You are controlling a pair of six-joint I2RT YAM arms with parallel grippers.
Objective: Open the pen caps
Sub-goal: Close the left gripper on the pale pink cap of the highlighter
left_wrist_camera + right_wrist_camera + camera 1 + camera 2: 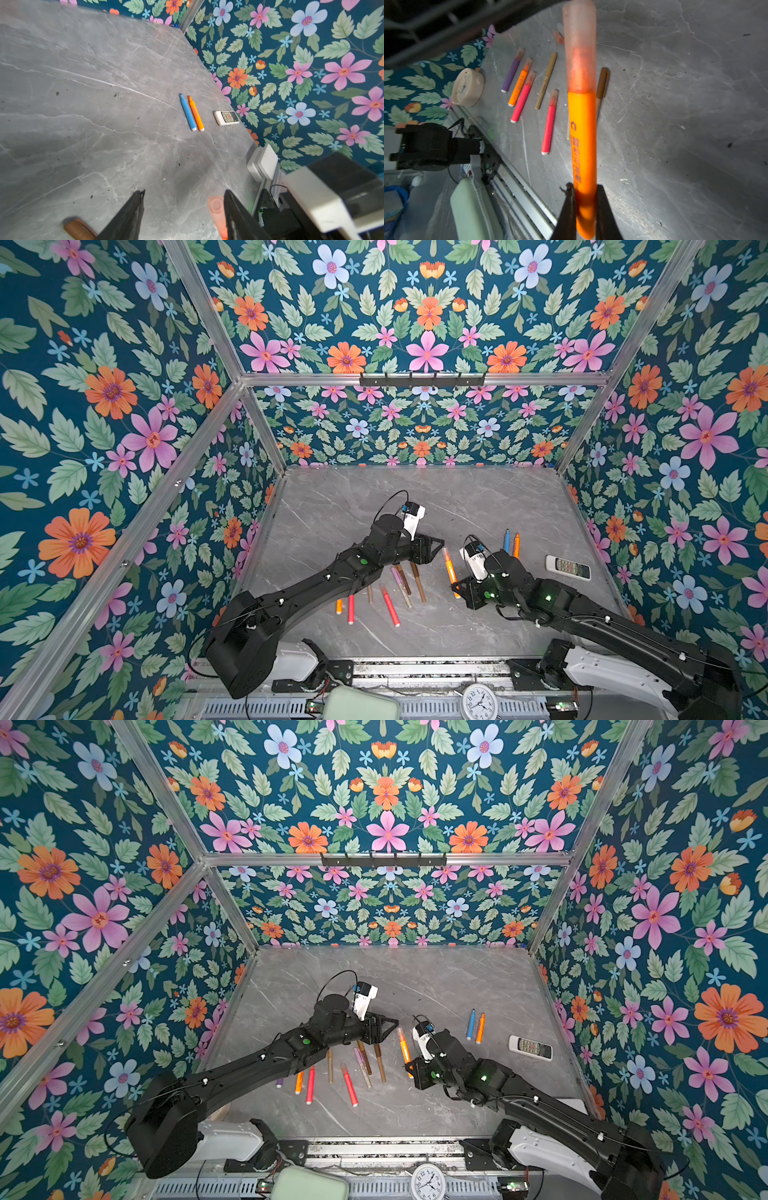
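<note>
My right gripper (585,187) is shut on the lower barrel of an orange pen (582,133), held above the table. Its translucent orange-pink pen cap (579,45) is still on and points toward my left gripper (437,544). In the left wrist view my left gripper (185,192) is open. The cap's round end (216,205) sits inside the gap, close against one finger, and the other finger stands well clear. Several capped pens (390,605) lie in a loose row near the table's front, under the left arm. In both top views the held pen (404,1048) hangs between the two grippers.
A blue pen (506,541) and an orange pen (516,545) lie uncapped side by side at the right, beside a white remote (567,567). A brown pen (78,228) lies below my left gripper. A clock (479,701) and a mint pouch (361,703) sit past the front rail.
</note>
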